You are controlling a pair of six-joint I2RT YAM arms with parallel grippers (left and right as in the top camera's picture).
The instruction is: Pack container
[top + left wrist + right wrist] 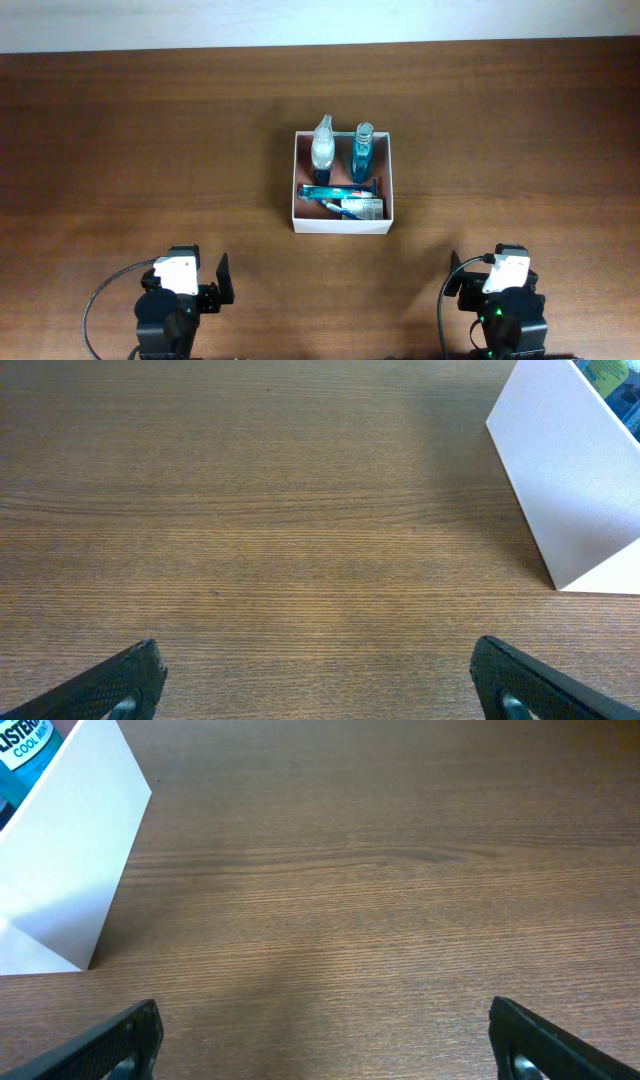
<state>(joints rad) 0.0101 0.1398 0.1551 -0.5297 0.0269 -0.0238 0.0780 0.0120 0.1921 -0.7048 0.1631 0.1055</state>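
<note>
The white container (342, 226) sits at the table's middle. Inside it stand a clear spray bottle (322, 150) and a blue mouthwash bottle (362, 152) at the back, with a toothpaste tube (336, 191) and a small packet (362, 207) lying at the front. Its outer wall shows in the left wrist view (570, 490) and in the right wrist view (70, 880). My left gripper (315, 680) is open and empty over bare wood near the front left. My right gripper (325, 1040) is open and empty near the front right. Both are well short of the container.
The brown wooden table (150, 150) runs to a pale wall strip at the back edge (300, 20). Both arm wrists (175, 300) (505, 300) with cables reach in over the front edge.
</note>
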